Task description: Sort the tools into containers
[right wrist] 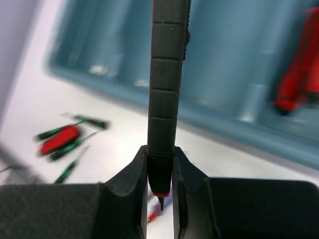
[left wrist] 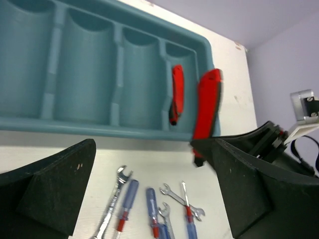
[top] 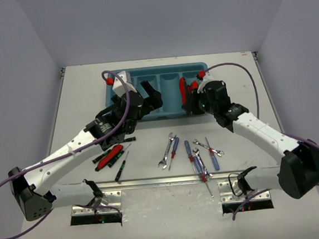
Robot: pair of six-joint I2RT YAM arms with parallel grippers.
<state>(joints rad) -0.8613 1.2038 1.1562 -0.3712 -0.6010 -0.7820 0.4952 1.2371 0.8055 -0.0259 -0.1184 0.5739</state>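
Observation:
The teal tray point(top: 161, 70) of long compartments lies at the back of the table. My right gripper point(top: 193, 98) is shut on the black ribbed handle of a red-and-black utility knife, which hangs over the tray's right end. The right wrist view shows the jaws point(right wrist: 159, 154) clamped on that handle point(right wrist: 167, 74). Another red utility knife lies in the rightmost compartment. My left gripper point(top: 150, 95) is open and holds nothing, over the tray's front left; its wrist view shows the held knife point(left wrist: 207, 112) beside it.
Silver wrenches and blue-handled screwdrivers point(top: 193, 153) lie scattered at the front centre. A third red utility knife and thin green-and-black precision screwdrivers point(top: 122, 167) lie front left. The two arms are close together over the tray point(left wrist: 99, 127).

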